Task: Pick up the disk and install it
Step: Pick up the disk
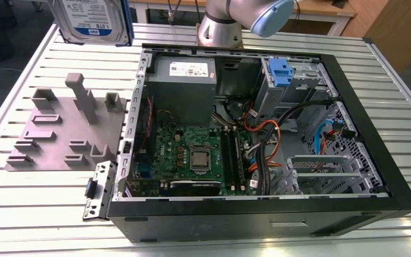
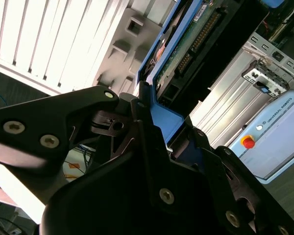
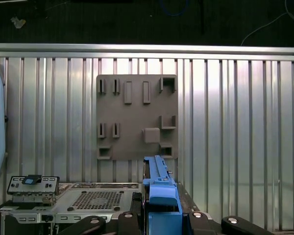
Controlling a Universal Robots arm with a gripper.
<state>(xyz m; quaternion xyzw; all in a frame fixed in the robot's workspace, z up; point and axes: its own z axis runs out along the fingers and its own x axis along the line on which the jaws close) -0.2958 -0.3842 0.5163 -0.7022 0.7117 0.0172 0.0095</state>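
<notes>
The disk [image 1: 91,21] hangs in the air over the table's far corner on the exterior view's left, its white-and-blue label facing the camera. In the second wrist view its green circuit-board underside [image 2: 188,41] and blue caddy rail run up between the black fingers [image 2: 137,122] of my gripper [image 2: 159,129], which is shut on it. The first wrist view sees the disk [image 3: 159,188] edge-on, with my gripper [image 3: 161,218] clamped on both sides of the blue rail. It is well above the table and apart from the computer case.
The open computer case [image 1: 377,134] lies on the slatted metal table [image 1: 20,214], with a motherboard, cables and a metal drive cage [image 1: 305,80] carrying a blue latch [image 1: 280,72]. A grey fixture plate [image 1: 62,134] sits beside it on the exterior view's left. The arm's base [image 1: 220,29] stands behind the case.
</notes>
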